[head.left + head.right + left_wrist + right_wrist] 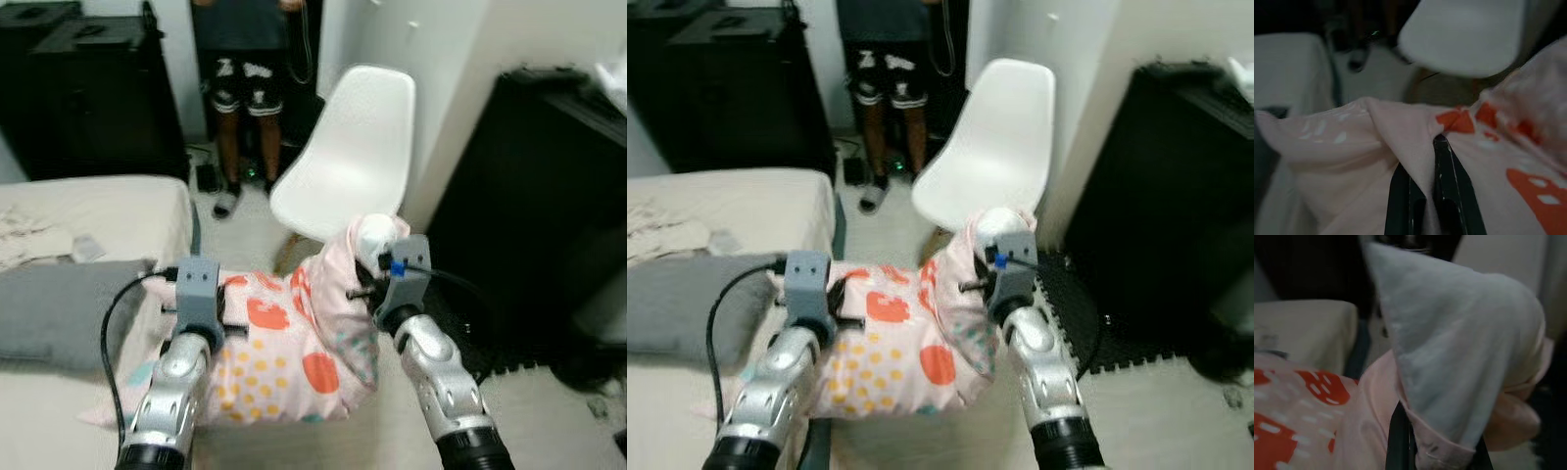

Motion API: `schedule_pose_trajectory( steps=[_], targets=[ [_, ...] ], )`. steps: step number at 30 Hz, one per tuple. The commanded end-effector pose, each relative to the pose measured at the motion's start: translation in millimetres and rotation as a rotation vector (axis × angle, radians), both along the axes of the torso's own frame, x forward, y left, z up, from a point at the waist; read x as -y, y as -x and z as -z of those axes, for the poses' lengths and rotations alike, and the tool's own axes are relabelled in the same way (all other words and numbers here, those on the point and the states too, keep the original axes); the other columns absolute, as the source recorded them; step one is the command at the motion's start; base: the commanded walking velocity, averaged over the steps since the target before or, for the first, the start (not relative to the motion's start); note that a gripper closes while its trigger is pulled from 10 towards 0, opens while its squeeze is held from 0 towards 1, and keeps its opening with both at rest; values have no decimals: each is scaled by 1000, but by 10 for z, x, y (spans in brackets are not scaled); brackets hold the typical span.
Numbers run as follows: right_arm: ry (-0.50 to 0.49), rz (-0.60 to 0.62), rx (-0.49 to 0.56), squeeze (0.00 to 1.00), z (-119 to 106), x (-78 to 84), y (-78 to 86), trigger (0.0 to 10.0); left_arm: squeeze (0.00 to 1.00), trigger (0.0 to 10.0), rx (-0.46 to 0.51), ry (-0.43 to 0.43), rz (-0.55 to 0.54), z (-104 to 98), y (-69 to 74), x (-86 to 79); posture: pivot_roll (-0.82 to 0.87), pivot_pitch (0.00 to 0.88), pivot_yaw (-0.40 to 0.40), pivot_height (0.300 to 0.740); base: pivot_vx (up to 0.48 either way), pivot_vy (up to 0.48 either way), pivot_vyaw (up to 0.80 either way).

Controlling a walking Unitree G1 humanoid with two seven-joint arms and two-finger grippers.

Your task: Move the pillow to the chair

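We hold the pink pillow with orange and yellow dots (284, 352) aloft between us, left gripper (1431, 161) and right gripper (1415, 443) each clamped on its fabric. Beyond it, the white moulded plastic chair (348, 157) waits bare; setting down remains.

Pink pillow (911, 343) with orange and yellow spots held up between two silver arms. Left gripper (844, 305) at pillow's left edge, right gripper (982, 279) at bunched right corner; fingers hidden by cloth. White chair (994, 147) just behind pillow. Bed (735, 211) on left, grey pillow (686, 299) on it. Person's legs (890, 108) stand at back. Black cabinet (1166, 196) on right.
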State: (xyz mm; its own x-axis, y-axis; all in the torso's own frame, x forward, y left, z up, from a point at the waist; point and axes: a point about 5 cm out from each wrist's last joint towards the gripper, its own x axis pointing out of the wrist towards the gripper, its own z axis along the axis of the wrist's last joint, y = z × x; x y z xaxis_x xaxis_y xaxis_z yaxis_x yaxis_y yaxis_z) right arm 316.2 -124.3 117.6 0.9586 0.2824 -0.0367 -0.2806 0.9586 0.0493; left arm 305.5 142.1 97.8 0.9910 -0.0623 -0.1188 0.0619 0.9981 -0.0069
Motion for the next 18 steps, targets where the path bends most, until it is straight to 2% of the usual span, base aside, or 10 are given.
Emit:
schedule_pose_trajectory(
  steps=[1, 9, 18],
  targets=[
    [-4, -51, 87, 0, -213, -129, -36, 10000, 0, 10000, 51, -21, 38, -94, -17, 72, 16, 84, -12, 740, 0, 0, -800],
    [-32, -44, 117, 0, -342, -127, -77, 10000, 0, 10000, 49, -9, 29, -92, -13, 65, 15, 84, -12, 740, 0, 0, -800],
    [-25, -42, 118, 0, -353, -143, -81, 10000, 0, 10000, 47, -25, 33, -87, -15, 74, 15, 82, -13, 740, 0, 0, -800]
  ],
)
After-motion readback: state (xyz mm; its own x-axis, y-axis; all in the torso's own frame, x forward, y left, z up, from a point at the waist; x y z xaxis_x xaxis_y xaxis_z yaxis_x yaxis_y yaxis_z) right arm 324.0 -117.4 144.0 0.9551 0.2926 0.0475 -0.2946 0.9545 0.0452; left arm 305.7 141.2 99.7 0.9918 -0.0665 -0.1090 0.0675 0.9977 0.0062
